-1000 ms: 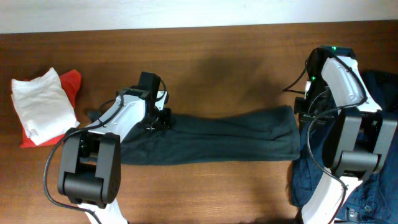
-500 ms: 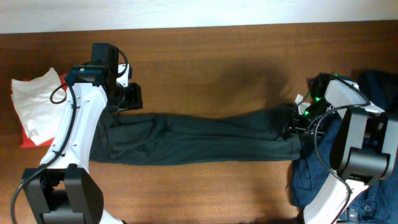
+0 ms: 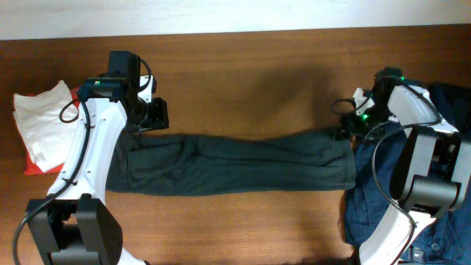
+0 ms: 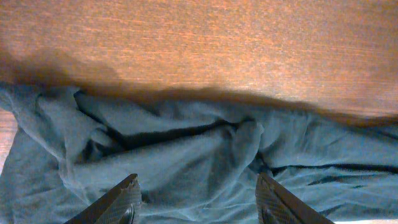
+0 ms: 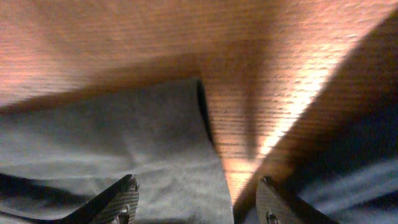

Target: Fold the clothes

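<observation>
Dark teal trousers (image 3: 235, 162) lie flat across table (image 3: 257, 66), running 9 to 3 o'clock, just below centre. Left gripper (image 4: 196, 186) hangs over the crumpled 9 o'clock end, jaws wide apart, gripping nothing. Right gripper (image 5: 196, 186) is over the flat 3 o'clock corner, jaws also spread, empty. White folded garment (image 3: 44, 121) sits on red cloth (image 3: 85, 96) at far 9. Blue denim pile (image 3: 368, 213) at 4 o'clock, touching the trousers' end.
</observation>
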Robot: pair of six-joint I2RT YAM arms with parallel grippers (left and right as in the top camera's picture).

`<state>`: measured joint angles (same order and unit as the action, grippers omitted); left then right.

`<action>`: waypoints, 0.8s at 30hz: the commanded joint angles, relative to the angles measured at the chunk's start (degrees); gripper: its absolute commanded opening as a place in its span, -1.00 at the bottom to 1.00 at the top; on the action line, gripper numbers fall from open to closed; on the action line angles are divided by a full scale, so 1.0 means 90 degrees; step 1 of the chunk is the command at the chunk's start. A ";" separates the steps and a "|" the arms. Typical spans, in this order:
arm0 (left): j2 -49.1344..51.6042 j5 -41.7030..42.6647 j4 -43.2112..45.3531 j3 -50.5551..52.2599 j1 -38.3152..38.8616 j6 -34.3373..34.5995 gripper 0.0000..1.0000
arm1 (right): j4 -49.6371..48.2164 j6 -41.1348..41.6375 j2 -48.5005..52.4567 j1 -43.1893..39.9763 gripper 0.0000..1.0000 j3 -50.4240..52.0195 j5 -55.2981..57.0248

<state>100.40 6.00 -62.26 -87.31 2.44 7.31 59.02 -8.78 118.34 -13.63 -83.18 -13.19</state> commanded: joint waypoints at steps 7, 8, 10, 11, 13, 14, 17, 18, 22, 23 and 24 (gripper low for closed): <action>0.0017 0.0000 -0.0002 0.0012 -0.0027 -0.0010 0.18 | 0.0911 0.0027 0.0015 0.0012 0.28 0.0765 0.0126; 0.0017 0.0000 -0.0005 0.0012 -0.0027 -0.0010 0.18 | 0.0801 0.0027 0.0015 0.0012 0.20 0.0765 0.0078; 0.0017 0.0019 -0.0022 0.0012 -0.0027 -0.0010 0.18 | 0.0629 0.0027 0.0015 0.0017 0.08 0.0765 -0.0143; 0.0017 0.0019 -0.0022 0.0012 -0.0027 -0.0010 0.19 | 0.0556 0.0029 0.0015 0.0017 0.08 0.0765 -0.0185; 0.0017 0.0019 -0.0022 0.0012 -0.0027 -0.0010 0.19 | 0.0386 0.0027 0.0015 0.0119 0.08 0.0765 -0.0182; 0.0017 0.0019 -0.0022 0.0012 -0.0027 -0.0010 0.19 | 0.0318 0.0027 0.0015 0.0209 0.07 0.0765 -0.0182; 0.0017 0.0019 -0.0051 0.0012 -0.0029 -0.0010 0.19 | 0.0226 0.0027 0.0015 0.0488 -0.54 0.0767 -0.0129; 0.0017 0.0019 -0.0095 0.0012 -0.0029 -0.0010 0.20 | 0.0277 0.0027 0.0015 0.0486 -0.82 0.0767 -0.0124; 0.0017 -0.0202 -0.0549 0.0012 -0.0029 -0.0012 0.20 | 0.0687 0.0896 0.0015 0.0459 -0.92 0.0466 0.1642; 0.0017 -0.0221 -0.0617 0.0012 -0.0029 -0.0012 0.20 | 0.0865 0.1090 0.0012 0.0459 -0.92 0.0223 0.1787; 0.0017 -0.0316 -0.0695 0.0012 -0.0029 -0.0012 0.19 | 0.1243 0.1229 0.0007 0.0474 -0.92 -0.0245 0.1770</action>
<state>100.40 5.26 -67.55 -87.24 2.44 7.31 67.13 -2.44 117.58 -9.43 -79.37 -3.99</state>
